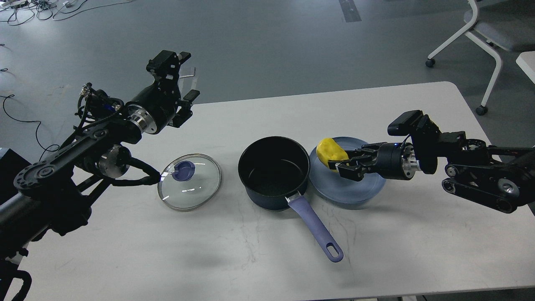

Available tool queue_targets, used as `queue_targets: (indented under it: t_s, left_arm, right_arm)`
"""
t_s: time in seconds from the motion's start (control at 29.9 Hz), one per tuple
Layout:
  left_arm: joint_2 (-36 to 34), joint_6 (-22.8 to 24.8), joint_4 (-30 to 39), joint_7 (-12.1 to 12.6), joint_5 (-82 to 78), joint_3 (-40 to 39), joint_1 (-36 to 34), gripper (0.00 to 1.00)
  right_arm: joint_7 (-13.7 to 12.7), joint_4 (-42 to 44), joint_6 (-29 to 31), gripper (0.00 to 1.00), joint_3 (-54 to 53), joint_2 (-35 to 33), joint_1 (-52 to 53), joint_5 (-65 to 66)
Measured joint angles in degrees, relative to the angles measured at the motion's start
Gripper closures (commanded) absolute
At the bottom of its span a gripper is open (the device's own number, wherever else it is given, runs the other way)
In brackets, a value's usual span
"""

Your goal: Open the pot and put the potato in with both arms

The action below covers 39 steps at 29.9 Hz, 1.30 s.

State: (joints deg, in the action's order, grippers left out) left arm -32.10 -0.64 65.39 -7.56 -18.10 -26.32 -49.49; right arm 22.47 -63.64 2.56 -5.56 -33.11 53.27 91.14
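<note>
The dark pot [273, 171] with a purple handle [316, 228] stands open at the table's middle. Its glass lid [189, 181] with a blue knob lies flat on the table to the left. My right gripper [342, 164] is shut on the yellow potato [329, 152] and holds it lifted above the blue plate [355, 190], near the pot's right rim. My left gripper [184, 85] is open and empty, raised above the table's far left edge, well away from the lid.
A white table [267, 251] carries everything. A white chair [485, 33] on castors stands on the floor at the back right. Cables lie on the floor at the far left.
</note>
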Motion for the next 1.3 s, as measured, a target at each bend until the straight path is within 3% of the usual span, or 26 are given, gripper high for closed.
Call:
queue_targets:
  t_s: [0.2,0.43,0.47,0.53,0.6,0.63,1.0,1.17,1.3]
  left_arm:
    - [0.2,0.0,0.0,0.0,-1.0,-0.3,0.0,0.02]
    - [0.2,-0.1,0.0,0.2,-0.7,-1.4,-0.2,0.02]
    - [0.3,-0.1,0.0,0.4,-0.5,-1.8,-0.2,0.02]
    - [0.4,-0.1,0.0,0.6,-0.3,-2.5,-0.2,0.02]
    - [0.5,0.0,0.0,0.7,-0.1,-2.9,-0.2,0.02]
    - [0.4,0.1,0.0,0.8,-0.1,-3.0,-0.2,0.02]
    - [0.3,0.3,0.0,0.7,0.3,-3.3,0.3,0.02]
    - [1.3,0.1,-0.2,3.2,7.7,-7.4,0.5,0.02]
    - [2.3,0.1,-0.3,4.6,10.2,-9.8,2.9,0.02]
  right_arm:
    - [0.0,-3.5,0.2,0.8,-0.2,-1.0,4.7,-2.6]
    - [0.2,-2.3,1.5,0.79,4.0,7.3,8.6,-4.0]
    - [0.3,-1.3,1.9,0.74,5.3,8.9,9.2,-4.0]
    - [0.9,0.4,3.0,0.48,7.2,11.7,9.8,-4.1]
    - [1.2,1.4,4.1,0.06,8.1,13.2,10.0,-4.1]
    - [1.3,1.7,4.3,0.02,8.3,13.5,10.0,-4.1]
    - [0.8,4.0,4.2,0.0,7.2,11.6,9.9,-9.6]
    - [0.4,3.6,0.7,0.0,-0.6,11.0,9.1,-28.8]
    - [-1.9,3.6,0.4,0.0,-8.1,11.4,8.0,-50.5]
